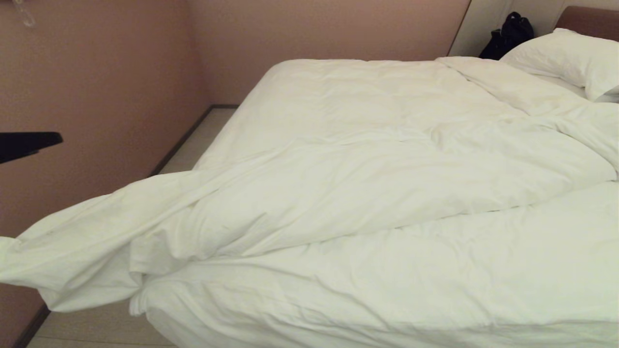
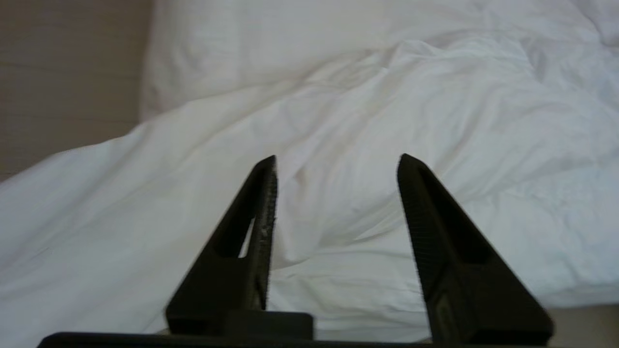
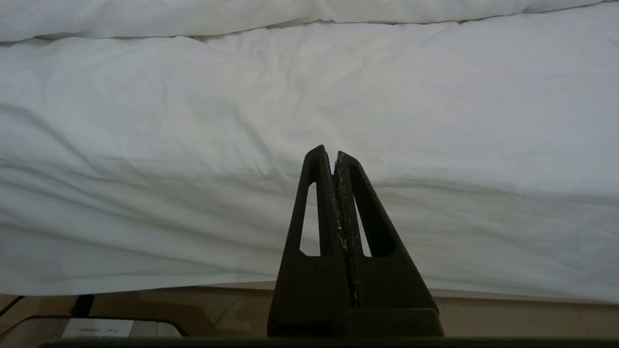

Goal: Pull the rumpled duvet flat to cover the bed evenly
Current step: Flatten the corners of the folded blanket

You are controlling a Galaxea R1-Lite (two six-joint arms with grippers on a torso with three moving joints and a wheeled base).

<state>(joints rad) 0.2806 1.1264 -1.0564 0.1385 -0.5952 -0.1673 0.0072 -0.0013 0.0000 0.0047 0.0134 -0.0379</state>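
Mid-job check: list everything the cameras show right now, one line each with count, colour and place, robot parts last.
duvet: one, white, rumpled across the bed, one corner hanging off the bed's left end toward the wall
bed: one, white-covered, filling the middle and right of the head view
pillow: one, white, far right at the bed's head
headboard: one, reddish-brown, behind the pillow
bag: one, black, past the bed's far corner
wall: pinkish-brown, along the left and far sides
floor: pale strip between wall and bed
left gripper's fingertip: one, black, left edge of the head view
left gripper: one, black, open, nothing between its jaws, facing the duvet
right gripper: one, black, shut, empty, facing the bed's near side
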